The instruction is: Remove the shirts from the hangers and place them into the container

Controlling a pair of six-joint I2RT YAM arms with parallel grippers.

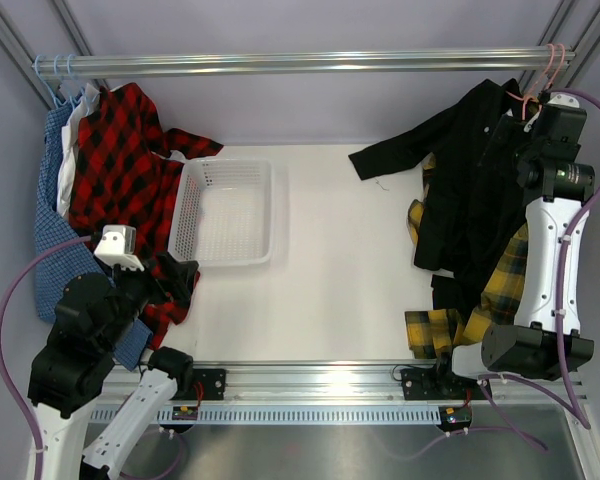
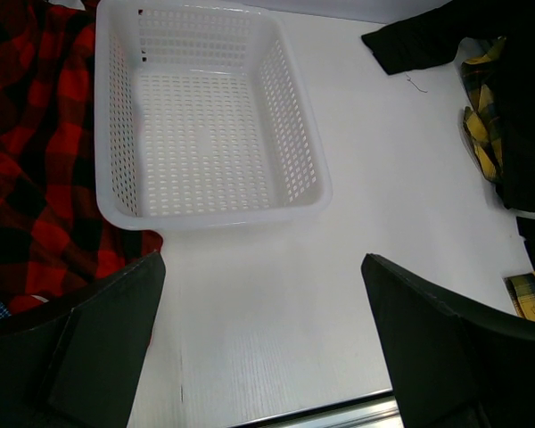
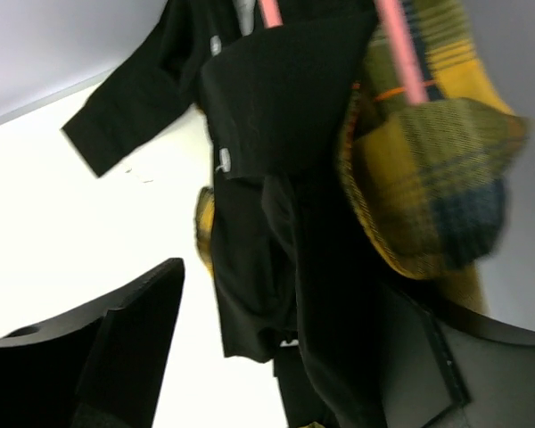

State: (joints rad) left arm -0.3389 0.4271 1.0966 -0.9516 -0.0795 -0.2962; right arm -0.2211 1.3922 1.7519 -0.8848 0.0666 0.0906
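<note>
With fingers spread, the right hand [image 3: 285,348] straddles the plain black button shirt [image 3: 267,107], hung from a thin pink wire hanger [image 3: 401,53] just beyond its fingertips; seemingly soft and light, it is best pinched near the shoulder.

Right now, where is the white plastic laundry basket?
In the overhead view, the white plastic basket sits left of centre, beside the red-and-black plaid shirt.
</note>
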